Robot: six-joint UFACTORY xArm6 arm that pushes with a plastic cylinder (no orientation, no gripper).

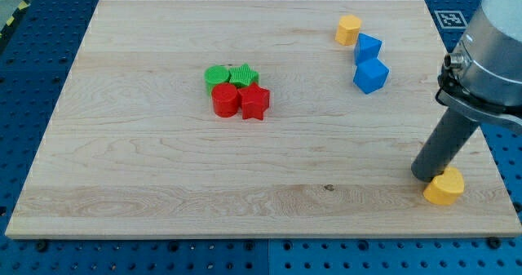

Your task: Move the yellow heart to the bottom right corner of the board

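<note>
The yellow heart [444, 188] lies near the bottom right corner of the wooden board [163, 185]. My tip [425, 178] rests on the board just to the heart's upper left, touching or almost touching it. The dark rod rises from there toward the view's upper right, under the arm's grey body.
A second yellow block [348, 30] sits near the top right, with two blue blocks [368, 47] [371, 76] below it. At centre left a cluster: green round block [216, 76], green star [244, 76], red round block [225, 100], red star [254, 103].
</note>
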